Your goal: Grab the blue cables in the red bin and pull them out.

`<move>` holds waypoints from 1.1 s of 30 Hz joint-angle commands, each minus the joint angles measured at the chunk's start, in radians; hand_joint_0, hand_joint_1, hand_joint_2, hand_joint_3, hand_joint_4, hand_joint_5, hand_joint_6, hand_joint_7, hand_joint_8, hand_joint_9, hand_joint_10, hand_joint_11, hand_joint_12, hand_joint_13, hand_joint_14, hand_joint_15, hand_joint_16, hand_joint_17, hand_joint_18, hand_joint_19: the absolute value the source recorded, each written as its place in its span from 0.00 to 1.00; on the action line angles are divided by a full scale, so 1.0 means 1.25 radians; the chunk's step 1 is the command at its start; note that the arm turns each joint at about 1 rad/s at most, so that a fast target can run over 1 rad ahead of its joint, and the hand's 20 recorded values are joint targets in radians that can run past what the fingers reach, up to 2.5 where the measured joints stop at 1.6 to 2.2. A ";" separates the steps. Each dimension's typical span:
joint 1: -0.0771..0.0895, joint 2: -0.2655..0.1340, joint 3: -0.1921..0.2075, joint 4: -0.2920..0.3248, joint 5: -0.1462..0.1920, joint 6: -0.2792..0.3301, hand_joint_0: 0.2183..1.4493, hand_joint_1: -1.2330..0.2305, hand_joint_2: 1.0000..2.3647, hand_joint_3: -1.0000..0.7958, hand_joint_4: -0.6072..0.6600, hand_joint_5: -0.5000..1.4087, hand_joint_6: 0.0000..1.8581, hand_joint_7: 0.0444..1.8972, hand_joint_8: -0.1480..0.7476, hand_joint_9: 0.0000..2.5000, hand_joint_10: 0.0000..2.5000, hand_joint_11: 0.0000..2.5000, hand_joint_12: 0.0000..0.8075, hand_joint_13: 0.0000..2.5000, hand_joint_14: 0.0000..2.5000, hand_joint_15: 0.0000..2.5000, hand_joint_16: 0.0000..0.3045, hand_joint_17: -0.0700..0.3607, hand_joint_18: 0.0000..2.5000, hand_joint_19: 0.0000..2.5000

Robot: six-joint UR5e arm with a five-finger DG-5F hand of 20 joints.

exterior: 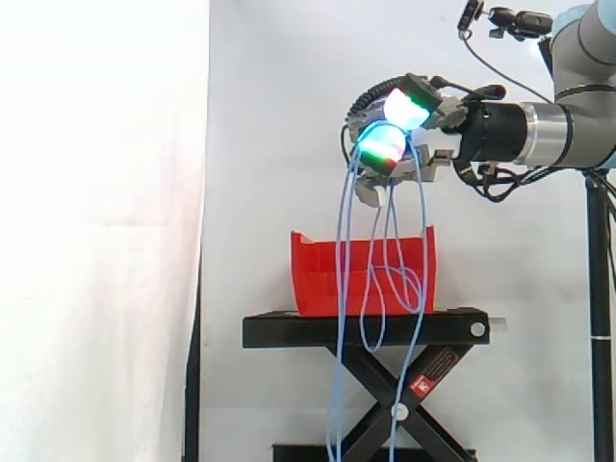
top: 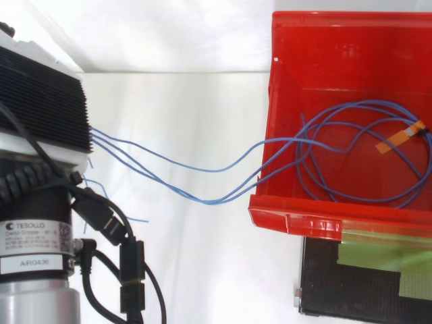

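Note:
The blue cables hang in several strands from my hand, which is raised above the red bin. The glowing fingertips are curled round the cables. Some strands loop down in front of the bin and past the stand. In the top view the hand's black ribbed back is at the left, and the cables stretch from under it over the left rim of the bin. A coil of them lies inside the bin, bound with a strip of orange tape.
The bin sits on a black scissor-lift stand before a white curtain. Green tape marks the stand's top beside the bin. A thin pole stands at the right under the arm.

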 commanded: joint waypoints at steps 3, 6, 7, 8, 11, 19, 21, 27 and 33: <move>-0.002 0.000 -0.001 0.000 0.000 0.000 0.66 0.14 0.01 0.28 0.65 0.46 0.58 0.22 0.47 0.34 0.07 0.69 0.43 0.37 0.67 0.50 0.15 0.40 0.26 0.42; -0.003 0.000 -0.001 0.000 0.000 0.000 0.66 0.14 0.01 0.23 0.64 0.45 0.58 0.22 0.47 0.33 0.08 0.69 0.43 0.36 0.67 0.50 0.15 0.41 0.26 0.42; -0.003 0.000 -0.001 0.000 0.000 0.000 0.66 0.13 0.01 0.22 0.64 0.45 0.57 0.23 0.47 0.33 0.07 0.69 0.43 0.36 0.67 0.50 0.15 0.41 0.26 0.42; -0.003 0.000 -0.001 0.000 0.000 0.000 0.66 0.12 0.01 0.19 0.64 0.45 0.58 0.22 0.47 0.33 0.07 0.69 0.44 0.36 0.66 0.50 0.15 0.41 0.26 0.42; -0.005 0.000 0.000 0.000 0.000 0.000 0.66 0.10 0.00 0.02 0.63 0.44 0.58 0.22 0.47 0.32 0.07 0.69 0.44 0.35 0.66 0.50 0.15 0.41 0.26 0.41; -0.007 0.000 -0.001 0.000 -0.001 0.000 0.66 0.08 0.00 0.00 0.64 0.44 0.58 0.22 0.47 0.30 0.08 0.68 0.43 0.34 0.62 0.52 0.15 0.41 0.26 0.39; -0.007 0.000 -0.001 0.000 -0.001 0.000 0.66 0.08 0.00 0.00 0.64 0.44 0.58 0.21 0.47 0.30 0.08 0.69 0.43 0.34 0.62 0.52 0.15 0.41 0.26 0.39; -0.006 0.000 -0.001 0.000 -0.001 0.000 0.58 0.12 0.00 0.00 0.66 0.45 0.56 0.22 0.48 0.31 0.08 0.68 0.43 0.35 0.62 0.51 0.15 0.40 0.25 0.41; -0.006 0.000 -0.001 0.000 -0.001 0.000 0.47 0.21 0.00 0.00 0.67 0.50 0.49 0.25 0.49 0.34 0.07 0.69 0.44 0.35 0.65 0.49 0.16 0.41 0.25 0.42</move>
